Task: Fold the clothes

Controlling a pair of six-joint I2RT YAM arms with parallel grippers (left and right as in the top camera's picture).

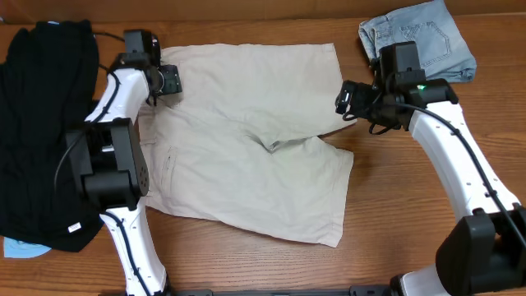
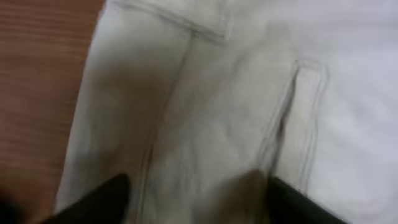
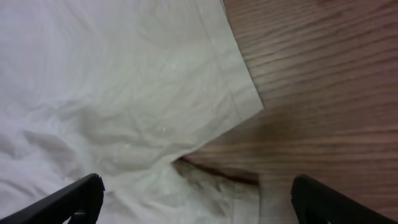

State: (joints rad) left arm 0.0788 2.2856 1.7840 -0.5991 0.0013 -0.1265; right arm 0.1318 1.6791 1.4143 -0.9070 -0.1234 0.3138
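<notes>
The clothes in hand are pale beige shorts (image 1: 246, 140), spread flat across the middle of the table with both legs pointing right. My left gripper (image 1: 173, 80) hovers at their upper left corner, by the waistband. In the left wrist view its dark fingers (image 2: 115, 196) stand apart over a seamed pocket area of the shorts (image 2: 217, 93), with nothing pinched between them. My right gripper (image 1: 343, 100) sits at the hem of the upper leg. It is wide open (image 3: 196, 199) above the hem corner (image 3: 242, 93), where the fabric meets bare wood.
A large black garment (image 1: 41, 123) lies heaped along the left side, under the left arm. Folded blue denim (image 1: 427, 37) rests at the back right, behind the right arm. A small blue item (image 1: 20, 247) peeks out at the front left.
</notes>
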